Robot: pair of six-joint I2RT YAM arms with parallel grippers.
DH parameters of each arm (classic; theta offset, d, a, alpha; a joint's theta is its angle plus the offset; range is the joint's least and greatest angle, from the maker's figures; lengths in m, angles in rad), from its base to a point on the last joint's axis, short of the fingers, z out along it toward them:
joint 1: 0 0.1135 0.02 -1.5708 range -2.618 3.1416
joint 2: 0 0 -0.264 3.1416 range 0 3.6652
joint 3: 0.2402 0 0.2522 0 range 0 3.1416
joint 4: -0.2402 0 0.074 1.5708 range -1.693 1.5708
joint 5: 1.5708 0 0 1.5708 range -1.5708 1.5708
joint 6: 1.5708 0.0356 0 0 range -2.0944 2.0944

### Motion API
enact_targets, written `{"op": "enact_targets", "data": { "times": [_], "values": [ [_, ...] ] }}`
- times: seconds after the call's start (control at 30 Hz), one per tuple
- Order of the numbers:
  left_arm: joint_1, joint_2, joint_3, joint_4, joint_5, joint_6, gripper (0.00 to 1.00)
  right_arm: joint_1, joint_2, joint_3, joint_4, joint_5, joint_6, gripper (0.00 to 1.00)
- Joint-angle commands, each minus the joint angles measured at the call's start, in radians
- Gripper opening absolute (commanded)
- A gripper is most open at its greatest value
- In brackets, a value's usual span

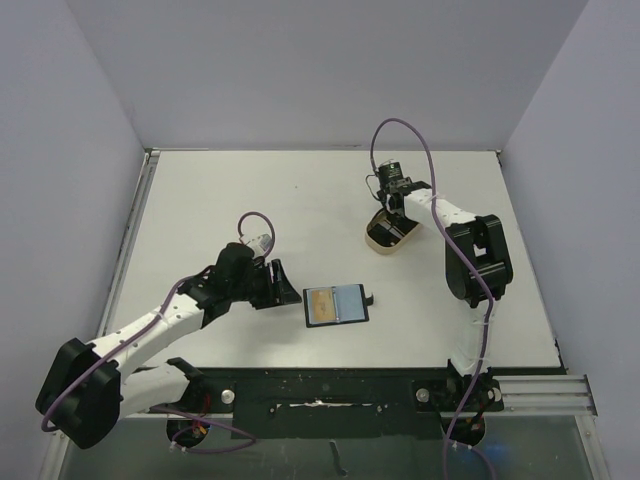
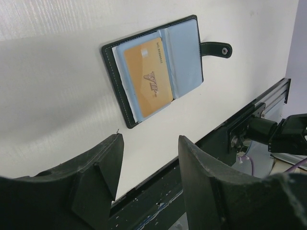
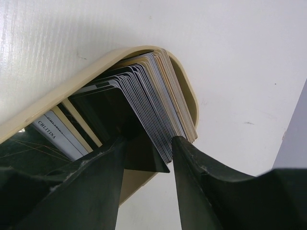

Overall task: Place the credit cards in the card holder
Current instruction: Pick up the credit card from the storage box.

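From my station I judge the task as begun but far from finished. The small black bifold card holder (image 1: 336,305) with bluish-grey inner panels lies open and flat on the white table (image 1: 250,200), near the near edge and about in the middle. One tan-gold card (image 2: 147,79) sits in its left panel, and the right panel looks empty. The open holder has its long axis going left to right, a little turned, and its short strap tab (image 2: 216,49) points to the right. The gold card's long side runs along the spine, near to far. The other cards are not yet moved: a stack of cards (image 3: 144,96), dark and pale, stands on edge and fanned in the beige oval tray (image 3: 96,67), farther away and to the right. The right gripper (image 3: 149,143) is down at this tray with some dark cards between its fingers, but I cannot tell if it already pinches them. The left gripper (image 2: 149,143) hangs just left of the holder, jaws apart, with nothing between them.
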Motion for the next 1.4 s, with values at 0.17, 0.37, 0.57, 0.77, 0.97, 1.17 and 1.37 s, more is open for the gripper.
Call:
{"op": "enact_targets", "data": {
  "times": [0.17,0.37,0.57,0.77,0.97,1.17,1.37],
  "values": [
    [0.007,0.02,0.027,0.083,0.035,-0.015,0.48,-0.018,-0.019,0.05,0.012,0.049,-0.009,0.37],
    [0.007,0.02,0.02,0.092,0.037,-0.025,0.48,-0.018,-0.041,0.044,0.02,0.016,0.007,0.3],
    [0.006,0.01,0.009,0.112,0.038,-0.041,0.48,-0.018,-0.048,0.046,0.015,0.035,0.009,0.24],
    [0.006,0.015,0.008,0.117,0.041,-0.043,0.48,-0.013,-0.081,0.049,0.003,0.017,0.02,0.19],
    [0.004,0.018,0.005,0.122,0.045,-0.043,0.48,0.0,-0.115,0.065,-0.037,-0.019,0.033,0.15],
    [0.005,0.022,0.007,0.125,0.051,-0.047,0.48,-0.001,-0.155,0.046,-0.061,-0.105,0.053,0.08],
    [0.005,0.021,0.009,0.126,0.052,-0.055,0.48,0.001,-0.208,0.023,-0.094,-0.165,0.076,0.0]
  ]
}}
